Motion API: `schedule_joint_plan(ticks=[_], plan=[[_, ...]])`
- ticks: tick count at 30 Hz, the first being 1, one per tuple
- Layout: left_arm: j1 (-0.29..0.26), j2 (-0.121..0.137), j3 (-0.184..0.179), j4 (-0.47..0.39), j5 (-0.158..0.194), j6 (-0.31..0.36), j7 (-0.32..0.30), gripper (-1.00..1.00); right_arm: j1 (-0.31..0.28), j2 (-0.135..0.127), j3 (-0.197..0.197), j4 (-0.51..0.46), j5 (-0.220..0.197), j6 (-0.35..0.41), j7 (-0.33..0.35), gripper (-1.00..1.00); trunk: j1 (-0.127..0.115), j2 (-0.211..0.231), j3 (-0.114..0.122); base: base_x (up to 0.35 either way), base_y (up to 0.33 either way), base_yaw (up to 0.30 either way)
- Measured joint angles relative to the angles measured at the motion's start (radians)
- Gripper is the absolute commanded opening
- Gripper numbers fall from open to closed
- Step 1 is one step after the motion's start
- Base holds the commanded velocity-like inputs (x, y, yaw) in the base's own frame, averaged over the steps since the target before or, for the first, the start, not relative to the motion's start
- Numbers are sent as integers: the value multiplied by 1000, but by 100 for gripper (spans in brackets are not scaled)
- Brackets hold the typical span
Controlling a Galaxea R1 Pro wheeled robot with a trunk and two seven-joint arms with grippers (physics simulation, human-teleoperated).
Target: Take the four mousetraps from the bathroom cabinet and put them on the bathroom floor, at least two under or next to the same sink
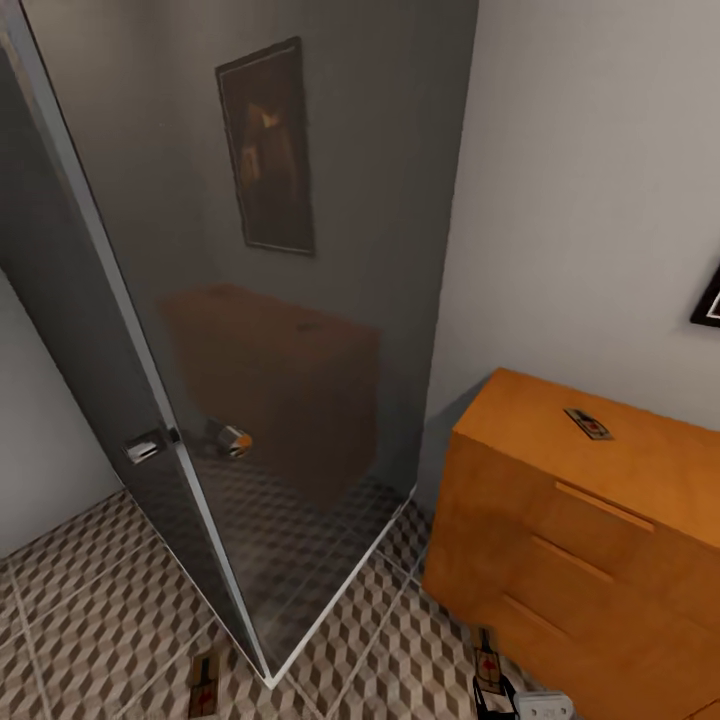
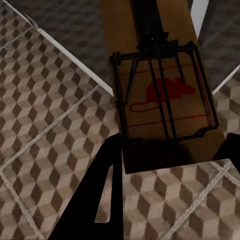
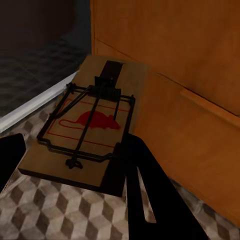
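Three mousetraps show. One mousetrap (image 1: 588, 423) lies on top of the orange-brown cabinet (image 1: 600, 540). My left gripper (image 2: 172, 150) is shut on the near end of a second mousetrap (image 2: 160, 100), held over the cube-patterned bathroom floor (image 2: 45, 110) beside the shower's corner; that trap (image 1: 205, 685) also appears at the head view's lower edge. My right gripper (image 3: 72, 150) is shut on a third mousetrap (image 3: 90, 125) just above the floor (image 3: 55, 210), close to the cabinet's front (image 3: 190, 65). That trap (image 1: 488, 662) hangs near the cabinet's base.
A tall glass shower enclosure (image 1: 280, 350) with a metal handle (image 1: 145, 447) stands between the two arms, its corner (image 1: 268, 680) pointing at me. Grey walls close the room behind. A framed picture (image 1: 708, 295) hangs above the cabinet. Open tiled floor (image 1: 90, 620) lies at the left.
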Motion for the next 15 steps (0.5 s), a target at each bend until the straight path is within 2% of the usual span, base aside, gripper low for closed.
schedule_joint_plan(ticks=[15], plan=[[0,0,0,0,0,0,0,-100,0,0,0,0,0,0,0,-100,0,0,-3,0,0,282]])
